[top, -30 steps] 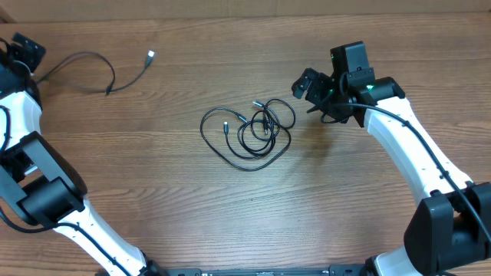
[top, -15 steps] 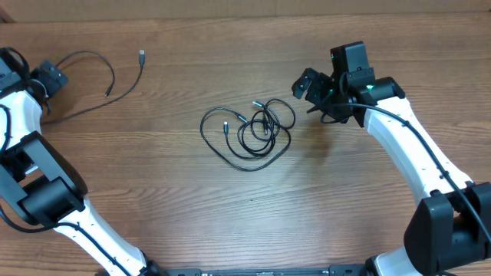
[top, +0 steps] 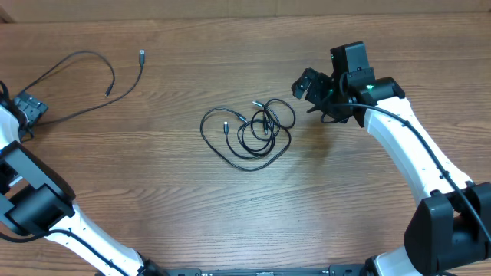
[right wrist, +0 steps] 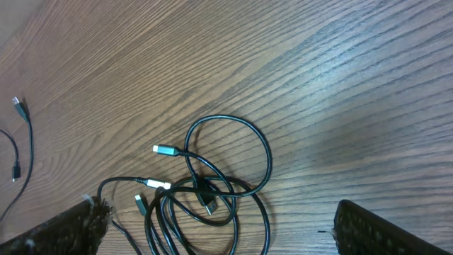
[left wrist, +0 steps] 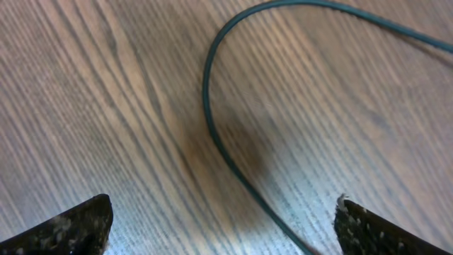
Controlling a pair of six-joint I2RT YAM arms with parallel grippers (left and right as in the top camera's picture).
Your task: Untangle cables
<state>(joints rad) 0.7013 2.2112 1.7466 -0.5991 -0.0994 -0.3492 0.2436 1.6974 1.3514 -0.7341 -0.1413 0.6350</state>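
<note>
Brown wooden table [top: 153, 199] all around, with long lines in the wood. In the middle of it, a knot of thin black cables [top: 249, 136], looped round and round and lying flat. Small silver plug tips [top: 226, 125] poking out of the loops. Far off to the upper left, one more thin black cable [top: 84, 53], all by itself, bent in a wide curve, with a silver plug [top: 142, 54] at one end. Well apart from the knot.

At the left edge, the left gripper [top: 29, 107], low over the table, right by the lonely cable. Jaws spread wide, nothing pinched. From the left wrist camera: two dark fingers [left wrist: 67, 227] at the bottom corners, far from each other. Between them, the cable [left wrist: 211, 120] curving on the wood, with no finger on it.

To the right of the knot, the right gripper [top: 311, 93], near it but not touching. Jaws wide apart too, holding nothing. From the right wrist camera: a finger [right wrist: 64, 230] in each bottom corner and the knot [right wrist: 212, 191] down between them. A shiny plug [right wrist: 164, 150] sticking out to the left, and the lonely cable [right wrist: 30, 138] small at the far left edge.
</note>
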